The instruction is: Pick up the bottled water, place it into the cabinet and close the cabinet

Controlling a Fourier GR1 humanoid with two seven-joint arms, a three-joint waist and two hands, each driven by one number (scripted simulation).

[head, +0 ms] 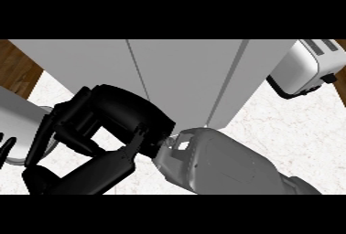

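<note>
The bottled water cannot be seen anywhere; whether it sits behind the open door of the tall pale grey cabinet or is hidden by the arms cannot be told. The cabinet stands on the white marbled tabletop, and its flat door stands open, swung out to the left.

The black right hand, on a bulky grey forearm, lies low against the front of the cabinet. Its fingers are curled, but the view does not show whether they are grasping anything.

At the lower left edge, well left of the cabinet, only the upright dark fingertips of the left hand show, relaxed and holding nothing.

To the right of the cabinet stands a white and silver toaster with a black lever.
</note>
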